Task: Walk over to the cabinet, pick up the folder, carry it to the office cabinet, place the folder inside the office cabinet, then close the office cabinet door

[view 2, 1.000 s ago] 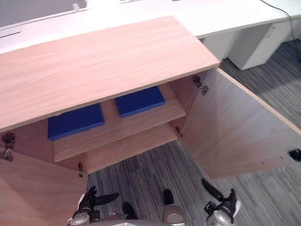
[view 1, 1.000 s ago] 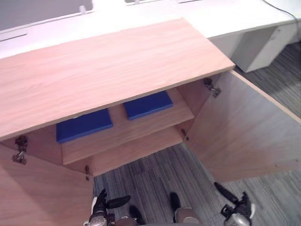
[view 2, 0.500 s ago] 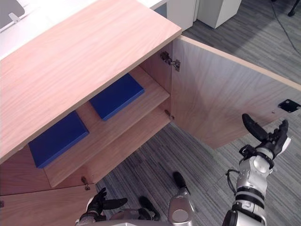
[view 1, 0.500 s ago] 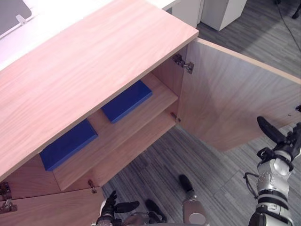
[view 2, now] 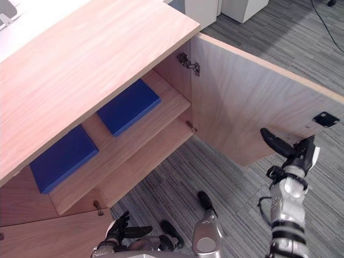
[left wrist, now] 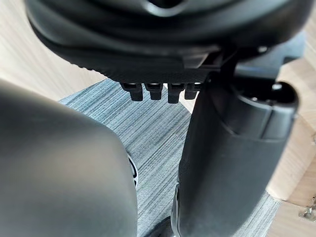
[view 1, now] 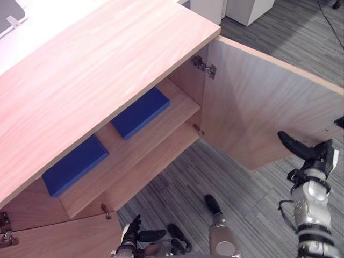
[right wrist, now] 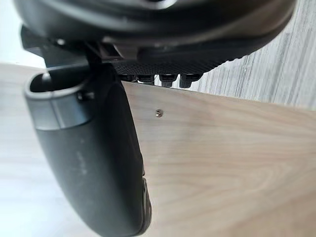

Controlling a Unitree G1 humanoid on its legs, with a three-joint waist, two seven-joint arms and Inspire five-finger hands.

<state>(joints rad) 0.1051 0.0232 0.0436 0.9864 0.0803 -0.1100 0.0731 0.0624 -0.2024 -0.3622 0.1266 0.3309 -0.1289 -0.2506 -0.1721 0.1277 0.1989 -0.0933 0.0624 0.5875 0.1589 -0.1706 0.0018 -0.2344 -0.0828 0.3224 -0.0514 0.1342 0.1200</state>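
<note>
Both doors of the office cabinet (view 1: pixel 107 64) stand open. Two blue folders lie flat on its upper shelf (view 1: pixel 161 141): one folder (view 1: pixel 141 112) toward the shelf's right end, the other folder (view 1: pixel 75 164) toward its left end, well apart. Neither hand carries anything, so the placing looks done and closing the doors is what remains.

The right hand (view 1: pixel 315 157) is raised with thumb and fingers spread, close to the inner face of the right door (view 1: pixel 252 102) near its free edge; whether it touches the wood I cannot tell. The left hand (view 1: pixel 134 233) hangs low and relaxed, fingers loose, by the left door (view 1: pixel 54 243).

The main risk is the hand's side of the door. From the inner face it can only push the panel wider, and if it hooks the free edge to draw the door in, the fingers may get caught between door and cabinet frame. A glancing push near the edge could also slip off. The right folder lies set back from the shelf's front edge, though a hard slam might jolt it.
</note>
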